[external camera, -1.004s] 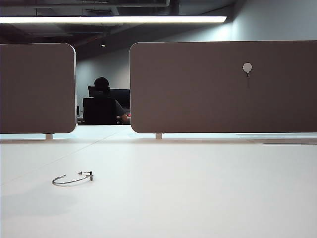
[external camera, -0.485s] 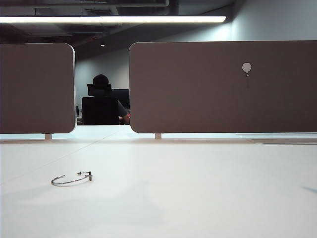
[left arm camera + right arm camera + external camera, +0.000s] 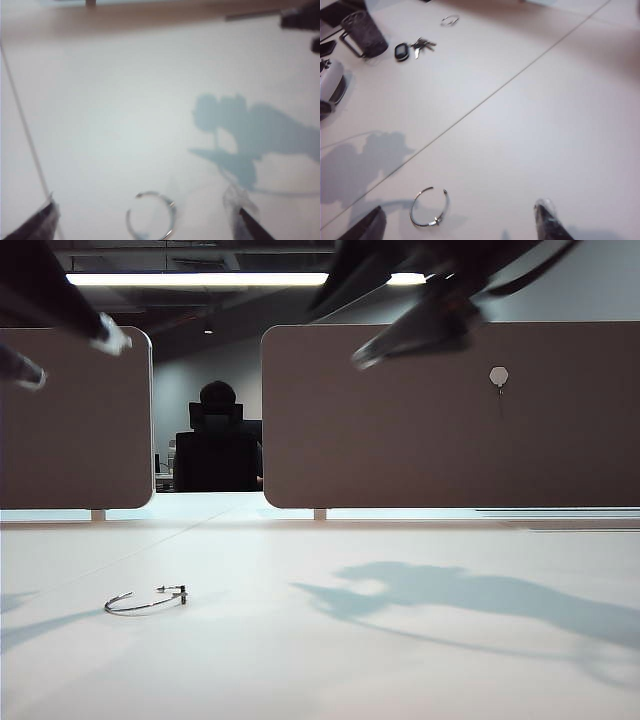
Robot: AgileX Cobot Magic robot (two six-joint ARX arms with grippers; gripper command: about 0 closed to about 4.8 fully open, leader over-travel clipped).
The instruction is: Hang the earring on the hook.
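Earring (image 3: 146,601) lay flat on the white table (image 3: 420,660), front left, untouched. Left gripper (image 3: 145,220) hung above it, jaws wide apart, hoop visible between the fingertips. Right gripper (image 3: 457,222) was also spread open and empty, high over the table, earring below it. Hook (image 3: 499,377) sat on the right divider panel (image 3: 400,440), well apart from the earring.

Left claw (image 3: 65,352) and right claw (image 3: 400,335) entered overhead, open; shadows now on table (image 3: 420,660).
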